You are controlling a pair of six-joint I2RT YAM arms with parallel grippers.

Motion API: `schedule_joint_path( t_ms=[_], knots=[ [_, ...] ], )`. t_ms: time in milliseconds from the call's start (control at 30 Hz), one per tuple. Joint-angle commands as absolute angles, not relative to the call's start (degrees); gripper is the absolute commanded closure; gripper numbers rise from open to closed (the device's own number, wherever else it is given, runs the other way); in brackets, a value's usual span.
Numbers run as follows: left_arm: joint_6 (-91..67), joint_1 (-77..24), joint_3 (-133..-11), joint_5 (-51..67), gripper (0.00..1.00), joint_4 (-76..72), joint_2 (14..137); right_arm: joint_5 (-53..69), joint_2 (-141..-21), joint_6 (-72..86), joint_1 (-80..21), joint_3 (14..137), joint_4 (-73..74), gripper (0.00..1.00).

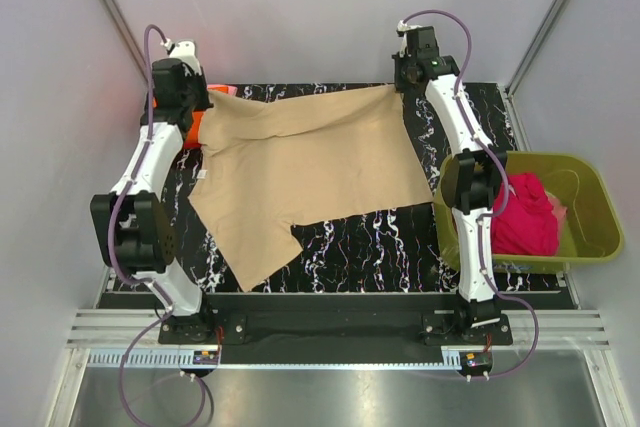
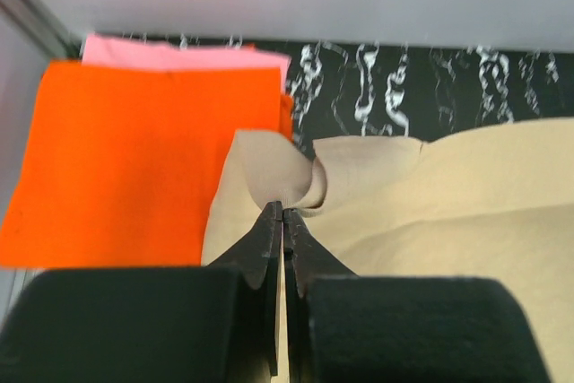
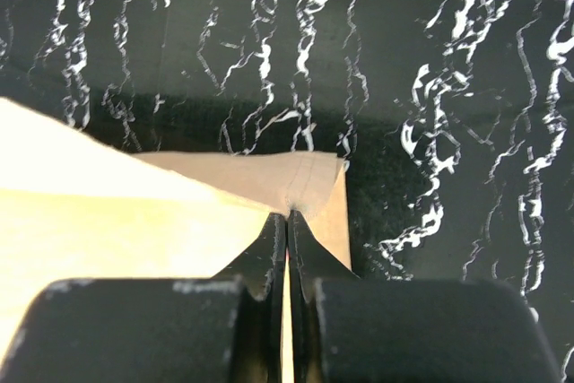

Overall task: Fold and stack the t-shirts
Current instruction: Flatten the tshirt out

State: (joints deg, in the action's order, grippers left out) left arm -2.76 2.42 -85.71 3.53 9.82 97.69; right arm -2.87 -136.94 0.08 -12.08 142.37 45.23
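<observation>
A tan-beige t-shirt [image 1: 310, 167] lies spread across the black marbled table, one sleeve reaching the front. My left gripper [image 2: 282, 213] is shut on its far left corner [image 2: 296, 177], in the top view [image 1: 185, 97]. My right gripper [image 3: 287, 217] is shut on its far right hemmed corner [image 3: 305, 181], at the table's back right [image 1: 405, 82]. A folded orange t-shirt [image 2: 143, 159] lies on a pale pink one [image 2: 179, 53] at the far left, beside the left gripper. A magenta-red t-shirt [image 1: 522, 215] sits bunched in the tub.
An olive-green plastic tub [image 1: 590, 207] stands on the table's right side, beside my right arm. Grey walls close in the back and sides. A metal rail runs along the front by the arm bases.
</observation>
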Motion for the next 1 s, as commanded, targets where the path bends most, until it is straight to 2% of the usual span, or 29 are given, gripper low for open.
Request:
schedule_joint_path(
  t_ms=[0, 100, 233, 433, 567, 733, 967],
  knots=[
    [-2.5, 2.4, -84.1, 0.3, 1.00, 7.8, 89.0, -0.8, -130.6, 1.6, -11.8, 141.5, 43.4, 1.00],
    [-4.2, 2.4, -86.0, -2.9, 1.00, 9.2, 83.9, 2.5, -124.5, 4.2, -12.0, 139.2, 43.9, 1.00],
    [-7.2, 2.4, -95.9, -5.8, 1.00, 15.5, 78.1, 3.1, -113.2, 4.9, -14.1, 132.5, 44.8, 1.00],
    [-9.8, 2.5, -100.5, -9.0, 1.00, 17.6, 66.3, 7.0, -88.9, 8.2, -14.7, 116.1, 44.0, 1.00],
    [-10.5, 2.4, -104.1, -10.9, 1.00, 21.8, 60.7, 7.1, -72.8, 9.5, -14.7, 109.3, 44.4, 1.00],
    [-14.6, 2.4, -105.1, -9.9, 1.00, 22.8, 53.6, 10.7, -61.4, 10.6, -14.7, 106.1, 45.1, 1.00],
    [-16.6, 2.4, -110.8, -6.9, 1.00, 26.3, 48.7, 12.3, -53.9, 12.8, -14.7, 106.3, 46.1, 1.00]
  ],
)
